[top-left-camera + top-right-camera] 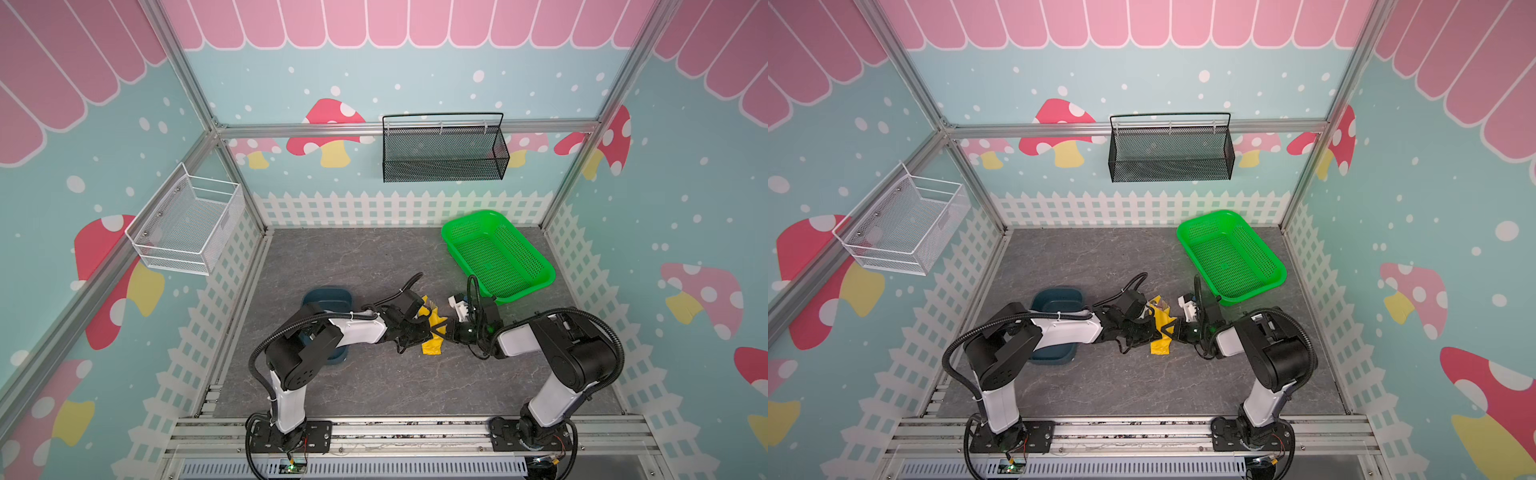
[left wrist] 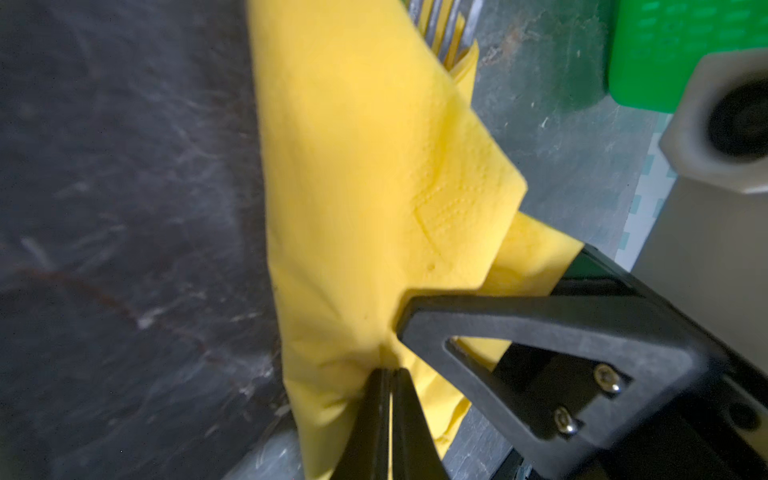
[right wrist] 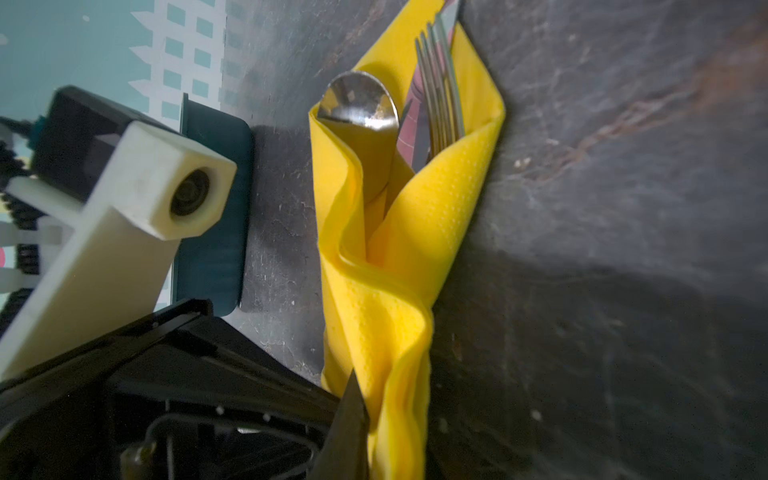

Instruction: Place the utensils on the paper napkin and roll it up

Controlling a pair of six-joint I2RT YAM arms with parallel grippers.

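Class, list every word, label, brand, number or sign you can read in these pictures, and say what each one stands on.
No readable text anywhere.
The paper napkin, spoon, fork, green basket and blue tray show no lettering.
The walls carry only mushroom and fence pictures.
The circuit boards at the arm bases are too small to read.

Utensils (image 3: 440, 95) in napkin (image 1: 432, 347) (mid-table); tray (image 1: 328, 296) left; basket (image 1: 498, 253) behind, right.

The grey marbled tabletop (image 1: 332, 257) carries three things: a green perforated basket (image 1: 494, 257) at two o'clock, a dark blue tray (image 1: 328, 297) at nine o'clock, and the folded yellow paper napkin (image 1: 432, 345) near its centre.
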